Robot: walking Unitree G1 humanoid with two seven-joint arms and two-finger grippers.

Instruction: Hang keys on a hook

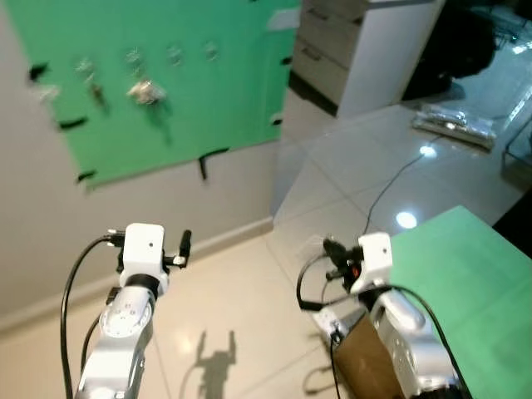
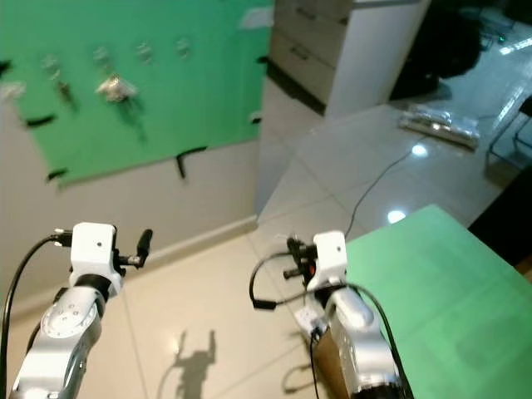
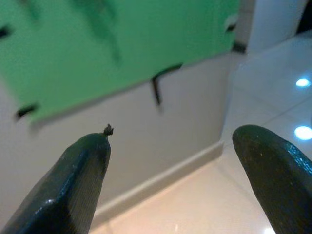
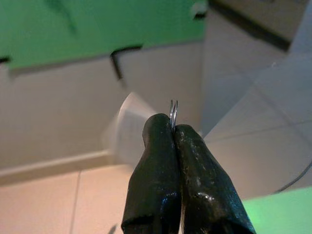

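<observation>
A green board (image 1: 166, 91) is taped to the wall ahead on the left and carries a row of small hooks (image 1: 174, 55). A bunch of keys (image 1: 145, 91) hangs from one hook, and another key (image 1: 97, 93) hangs further left. My right gripper (image 4: 173, 127) is shut on a thin metal key ring (image 4: 173, 109) that pokes out above its fingertips; the rest of the keys is hidden. It is held low and right of the board, over the floor (image 1: 334, 250). My left gripper (image 3: 170, 141) stands open and empty, pointing at the wall below the board.
A green-topped table (image 1: 465, 283) is at my right. A white drawer cabinet (image 1: 357, 50) stands past the wall's corner. A cable (image 1: 391, 187) and a plastic-wrapped package (image 1: 453, 125) lie on the glossy tiles. Brown cardboard (image 1: 366, 362) sits under my right arm.
</observation>
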